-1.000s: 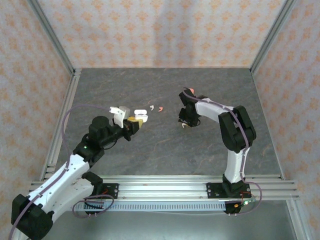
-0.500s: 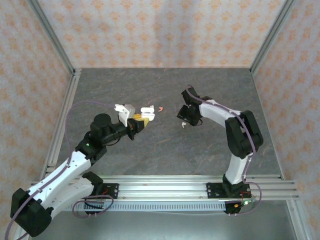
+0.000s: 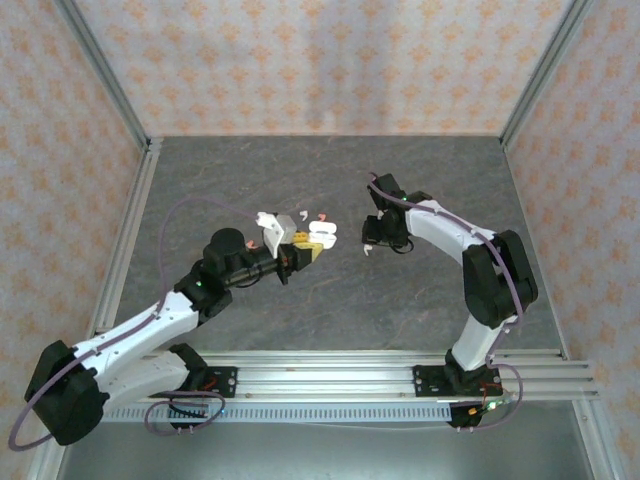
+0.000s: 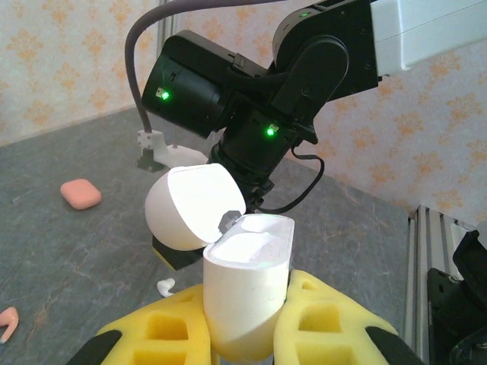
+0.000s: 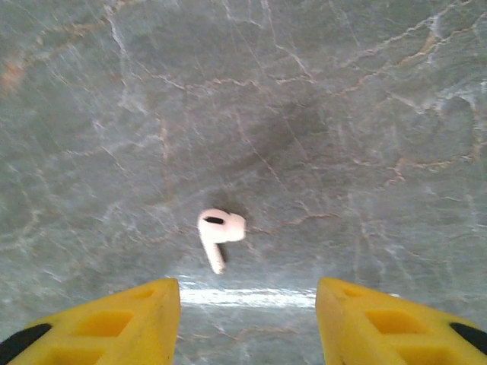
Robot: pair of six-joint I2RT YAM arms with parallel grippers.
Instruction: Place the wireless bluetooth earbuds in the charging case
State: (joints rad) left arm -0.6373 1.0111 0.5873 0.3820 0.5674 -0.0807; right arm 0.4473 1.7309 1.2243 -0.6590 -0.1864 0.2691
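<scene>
My left gripper (image 4: 247, 331) is shut on the white charging case (image 4: 247, 285), held upright with its lid (image 4: 194, 205) flipped open to the left. Seen from above, the case (image 3: 322, 235) sits at the tip of the left gripper (image 3: 308, 249), mid-table, close to the right gripper (image 3: 372, 242). A whitish earbud (image 5: 219, 230) lies on the grey table just ahead of my right gripper (image 5: 247, 319), whose yellow fingers stand open and apart from it. The same earbud (image 4: 166, 286) shows below the right arm in the left wrist view.
A coral-pink case (image 4: 81, 193) lies farther back on the table. A coral earbud (image 3: 322, 216) rests just behind the held case and appears again as the coral earbud (image 4: 7, 323) at the lower left. Metal frame posts and patterned walls enclose the table (image 3: 250, 170).
The left arm has carried the open case to the right, close to the right gripper. The right gripper's jaws have widened and it has shifted slightly.
</scene>
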